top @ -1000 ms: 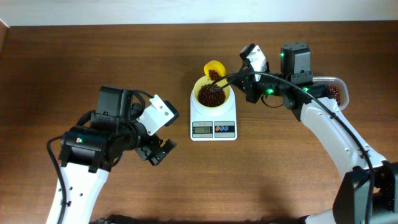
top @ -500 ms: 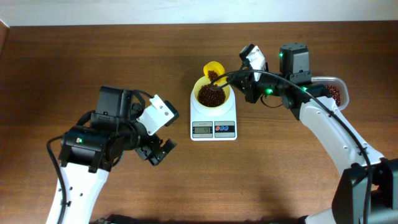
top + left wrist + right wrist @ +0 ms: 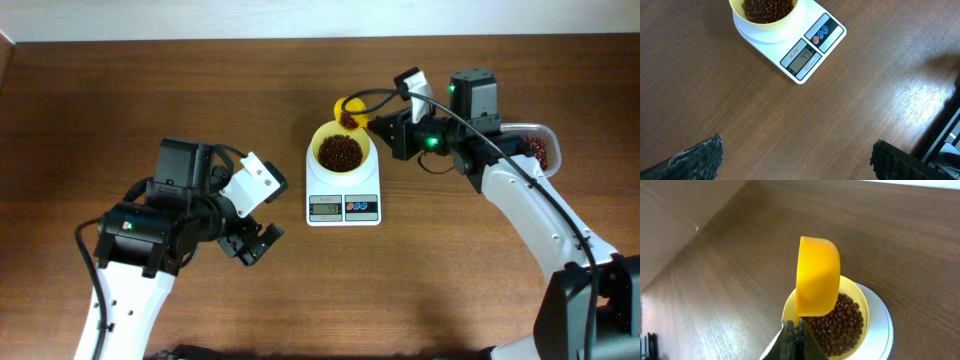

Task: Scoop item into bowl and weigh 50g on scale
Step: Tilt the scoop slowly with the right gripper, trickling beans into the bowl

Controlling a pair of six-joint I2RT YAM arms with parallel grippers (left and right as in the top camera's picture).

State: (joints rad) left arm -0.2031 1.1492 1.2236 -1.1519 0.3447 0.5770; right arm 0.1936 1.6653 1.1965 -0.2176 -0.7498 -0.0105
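Note:
The pale yellow bowl (image 3: 318, 139) stands on the white scale (image 3: 343, 207) and is filled with dark red-brown beans (image 3: 340, 152). My right gripper (image 3: 384, 124) is shut on the handle of a bright yellow scoop (image 3: 347, 106). The scoop hangs at the bowl's far rim with a few beans in it. In the right wrist view the scoop (image 3: 817, 277) is tipped over the bowl (image 3: 861, 300) and its beans (image 3: 840, 322). My left gripper (image 3: 255, 243) hovers open left of the scale, nothing between its fingers (image 3: 700, 157). The scale (image 3: 832, 37) shows digits on its display.
A clear plastic tub (image 3: 540, 150) holding more beans sits at the far right, partly behind my right arm. The table's back edge meets a pale wall just beyond the scoop.
My right gripper has turned its wrist and tipped the scoop further at the bowl's far rim. The left arm has not moved.

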